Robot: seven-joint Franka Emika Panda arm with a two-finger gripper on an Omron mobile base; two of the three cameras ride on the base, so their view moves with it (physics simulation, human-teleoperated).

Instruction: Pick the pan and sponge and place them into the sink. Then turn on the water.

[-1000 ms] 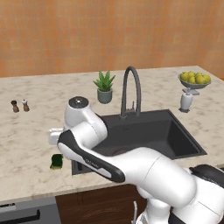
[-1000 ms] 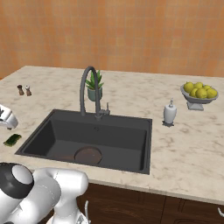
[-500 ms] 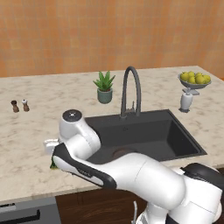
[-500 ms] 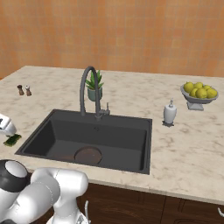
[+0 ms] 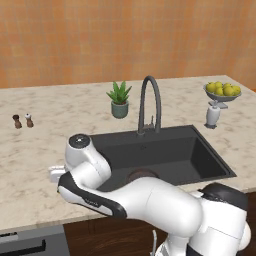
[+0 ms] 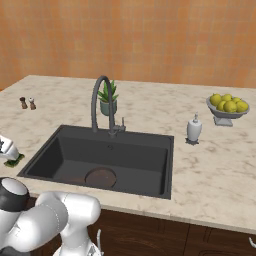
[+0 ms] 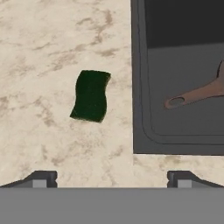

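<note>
The arm had swung left; its gripper (image 7: 112, 177), jaws spread and empty, hung over the sponge (image 7: 90, 96), probably about to descend.

Light is even and bright, with no clear source and no glare. Shadows are faint: none shows under the plant (image 5: 119, 100) or beside the bottle (image 6: 194, 129) on the bench (image 5: 40, 150). The sink (image 6: 70, 150) reads flat and matte. Edges look slightly soft and pixelated; there is no lens distortion or focus falloff.
</note>
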